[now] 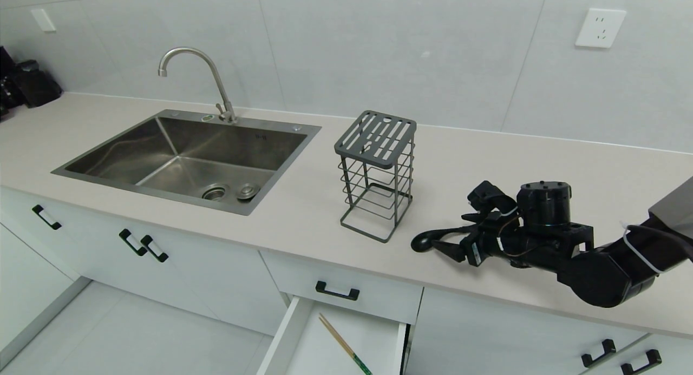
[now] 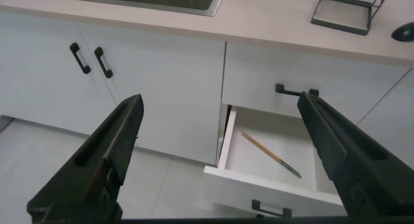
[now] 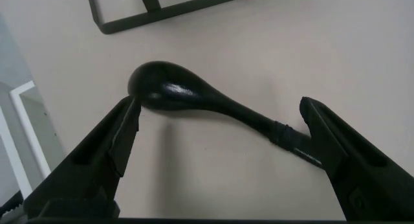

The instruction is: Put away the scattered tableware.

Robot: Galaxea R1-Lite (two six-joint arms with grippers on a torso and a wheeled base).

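**Black spoon** (image 3: 200,100), the task's own item. Lying flat on the countertop (image 1: 487,164), just beside the foot of the wire rack (image 1: 376,175), with the bowl end pointing toward the sink (image 1: 162,193) side.

**Right gripper** (image 1: 453,234). Hanging low over the spoon with fingers spread wide apart, clamping nothing. Bracketing the spoon from bowl tip to handle, and seemingly lining up along its length rather than across it.

**Left gripper** (image 2: 220,100). Hovering out in front of the cabinets with fingers likewise parted, holding nothing and facing the open drawer (image 2: 223,153).

**Chopsticks** (image 2: 270,154), drawer contents. Lying aslant on the drawer floor.

**Step in hand, by judgement:** picking up the spoon.

**Advised handling:**
- Turning the wrist, bringing the pads onto the slim handle across its width.
- Lowering to near-grazing height over the counter, allowing for so flat an item.
- Closing on the handle near the neck, avoiding the rounded, glossy bowl as likely to slip.
- Lifting straight up, keeping clear of the rack's wire foot.
- Carrying toward the drawer, probably the destination, and setting down alongside the chopsticks.
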